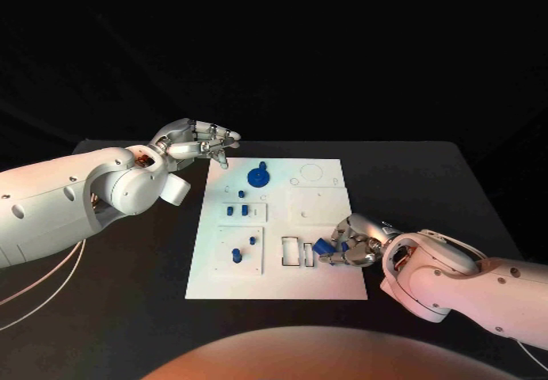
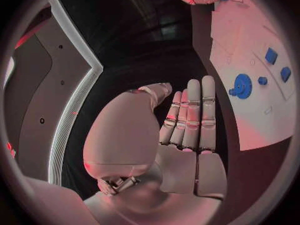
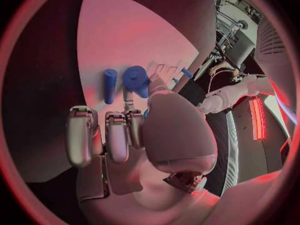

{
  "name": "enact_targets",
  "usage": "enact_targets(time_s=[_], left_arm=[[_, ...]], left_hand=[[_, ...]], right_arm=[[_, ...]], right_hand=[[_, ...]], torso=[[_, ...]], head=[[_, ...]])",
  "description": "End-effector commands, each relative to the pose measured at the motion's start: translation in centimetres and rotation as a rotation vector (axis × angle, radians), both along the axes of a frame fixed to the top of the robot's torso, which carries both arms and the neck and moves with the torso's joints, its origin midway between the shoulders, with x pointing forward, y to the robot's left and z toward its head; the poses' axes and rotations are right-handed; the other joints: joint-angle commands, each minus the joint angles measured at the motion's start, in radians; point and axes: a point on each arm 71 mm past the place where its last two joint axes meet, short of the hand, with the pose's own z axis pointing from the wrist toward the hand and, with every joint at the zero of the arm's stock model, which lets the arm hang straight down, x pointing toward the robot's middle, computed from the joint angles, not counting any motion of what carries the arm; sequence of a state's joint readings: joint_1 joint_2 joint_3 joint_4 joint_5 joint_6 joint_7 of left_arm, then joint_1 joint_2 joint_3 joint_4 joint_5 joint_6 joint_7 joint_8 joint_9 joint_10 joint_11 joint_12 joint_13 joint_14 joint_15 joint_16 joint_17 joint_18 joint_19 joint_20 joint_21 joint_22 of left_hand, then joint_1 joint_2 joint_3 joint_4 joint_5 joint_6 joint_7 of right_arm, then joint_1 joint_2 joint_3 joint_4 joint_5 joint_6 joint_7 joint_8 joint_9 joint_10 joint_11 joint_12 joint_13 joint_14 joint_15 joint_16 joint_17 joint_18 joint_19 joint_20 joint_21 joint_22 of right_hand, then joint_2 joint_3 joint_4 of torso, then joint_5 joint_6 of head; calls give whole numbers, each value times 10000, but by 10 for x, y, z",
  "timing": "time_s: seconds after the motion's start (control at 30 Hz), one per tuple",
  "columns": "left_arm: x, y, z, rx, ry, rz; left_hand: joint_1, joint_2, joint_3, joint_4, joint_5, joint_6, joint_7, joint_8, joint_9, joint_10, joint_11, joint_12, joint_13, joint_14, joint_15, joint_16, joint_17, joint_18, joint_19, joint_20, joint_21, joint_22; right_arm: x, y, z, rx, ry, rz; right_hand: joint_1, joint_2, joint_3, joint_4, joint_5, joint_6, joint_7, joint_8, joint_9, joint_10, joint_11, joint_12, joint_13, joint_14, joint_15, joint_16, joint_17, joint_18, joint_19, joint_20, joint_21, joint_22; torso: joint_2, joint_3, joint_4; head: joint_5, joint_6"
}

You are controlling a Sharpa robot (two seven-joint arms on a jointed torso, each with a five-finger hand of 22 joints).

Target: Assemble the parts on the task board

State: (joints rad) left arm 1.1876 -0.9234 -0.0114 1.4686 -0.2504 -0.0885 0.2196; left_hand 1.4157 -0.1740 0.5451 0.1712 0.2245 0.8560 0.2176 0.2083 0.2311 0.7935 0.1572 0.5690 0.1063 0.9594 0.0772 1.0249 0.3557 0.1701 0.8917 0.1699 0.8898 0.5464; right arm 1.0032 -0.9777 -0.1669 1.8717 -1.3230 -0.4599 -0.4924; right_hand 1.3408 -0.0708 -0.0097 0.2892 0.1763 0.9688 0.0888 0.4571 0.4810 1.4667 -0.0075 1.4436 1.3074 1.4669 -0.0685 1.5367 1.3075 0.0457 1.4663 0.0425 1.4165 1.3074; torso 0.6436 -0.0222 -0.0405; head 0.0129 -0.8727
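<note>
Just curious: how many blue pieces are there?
8: one round and one small at the board's far end, two mid-left, two near-left, two at the right hand's fingers; others may hide there.

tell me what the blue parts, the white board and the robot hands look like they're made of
Blue parts: likely matte plastic, uniform colour without glints. Task board: probably rigid white plastic or painted sheet, flat with cut recesses. Left hand and right hand: silver, metallic-looking segments with soft highlights; possibly coated plastic.

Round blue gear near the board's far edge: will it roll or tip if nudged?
The gear looks flat and disc-like, so it probably slides rather than rolls. It appears to have a raised hub, so it might snag or pivot. Seemingly rigid plastic, probably light. The left hand hovers nearby, open.
</note>
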Motion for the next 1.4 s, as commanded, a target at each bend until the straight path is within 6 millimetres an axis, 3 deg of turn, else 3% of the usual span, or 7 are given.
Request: enact_targets(time_s=[0.03, 0.43, 0.93, 1.4], left_arm=[[0, -2, 1, -98, 8, -111], [0, -4, 1, -109, 8, -140], [0, -5, 0, -114, 30, -182], [-1, -5, 0, -105, 68, -211]], left_hand=[[-55, -11, -15, 49, 39, -51, 33, 6, -9, -49, 13, 64, -9, -16, 48, 11, 14, 149, 51, 36, -20, -8], [-55, -11, -15, 49, 39, -51, 33, 6, -9, -49, 13, 64, -9, -16, 48, 11, 14, 149, 51, 36, -20, -8], [-60, -10, -10, 60, 41, -55, 35, 11, -7, -64, 15, 79, -16, -23, 49, 13, 15, 148, 67, 38, -46, -30], [-60, -10, -10, 60, 41, -55, 35, 11, -7, -64, 15, 79, -16, -23, 49, 13, 15, 148, 67, 38, -46, -30]], right_arm=[[-1, 3, 10, 820, -528, -267], [0, 12, 30, 1338, -739, -95], [0, 44, 15, 1198, 709, 564], [2, 52, 9, 952, 816, 495]], right_hand=[[93, 278, 82, 9, 24, 393, -321, 136, 181, 393, -90, 34, 1506, 869, -87, 62, 1803, -169, 668, -94, 78, 2256], [-10, 386, 116, 29, 16, 444, -351, 134, 211, 432, -123, 75, 1553, 883, -122, 85, 1868, -193, 701, -131, 200, 2287], [-840, 530, -78, 38, 1, 467, -329, 43, 299, 404, -107, -56, 1488, 871, -116, 64, 1820, -179, 679, -148, 126, 2266], [-1295, 609, -225, 38, 0, 561, -364, 72, 392, 367, -133, -203, 1386, 893, -132, 97, 1922, -197, 704, -154, 222, 2290]], torso=[[-5, 5, -6], [1, 2, 2], [22, -2, 17], [14, 10, -14]], head=[[-13, 1], [-21, 1], [50, 1], [113, 1]])
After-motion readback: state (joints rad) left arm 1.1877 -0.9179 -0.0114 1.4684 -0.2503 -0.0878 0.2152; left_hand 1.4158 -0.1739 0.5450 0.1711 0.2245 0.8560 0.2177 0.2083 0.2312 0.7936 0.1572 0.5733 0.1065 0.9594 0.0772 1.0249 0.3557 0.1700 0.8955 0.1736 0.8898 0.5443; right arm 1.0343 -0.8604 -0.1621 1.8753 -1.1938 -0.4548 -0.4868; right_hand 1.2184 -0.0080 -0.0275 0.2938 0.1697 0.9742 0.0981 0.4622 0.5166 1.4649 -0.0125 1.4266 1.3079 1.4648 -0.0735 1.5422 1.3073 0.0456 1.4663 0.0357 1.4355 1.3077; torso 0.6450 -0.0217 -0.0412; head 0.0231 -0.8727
